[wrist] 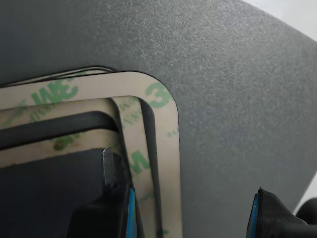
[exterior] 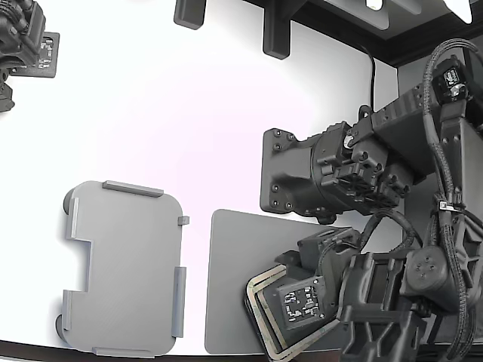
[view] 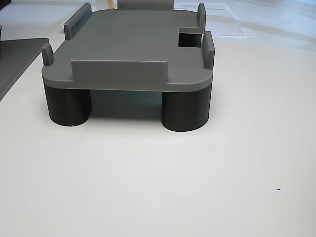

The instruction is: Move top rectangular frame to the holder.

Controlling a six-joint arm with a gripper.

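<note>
On the dark grey mat, at its corner nearest my arm, lies a small stack of tan frames, and my hand hovers low over it. I see the top rectangular frame sitting askew on the frames below, one rounded corner pointing out across the mat. My hand is spread wide: one blue-lined finger sits inside the frame's opening, the other beyond its outer edge, so the strip lies between them, not yet pinched. I judge this the grasping step; next I must close on that strip alone, lift only the top frame, then carry it to the holder, which stands empty on dark round legs on the white counter, beside the mat and apart from it. Green printing on the frame's liner looks like a "3M" logo, seen reversed.
</note>
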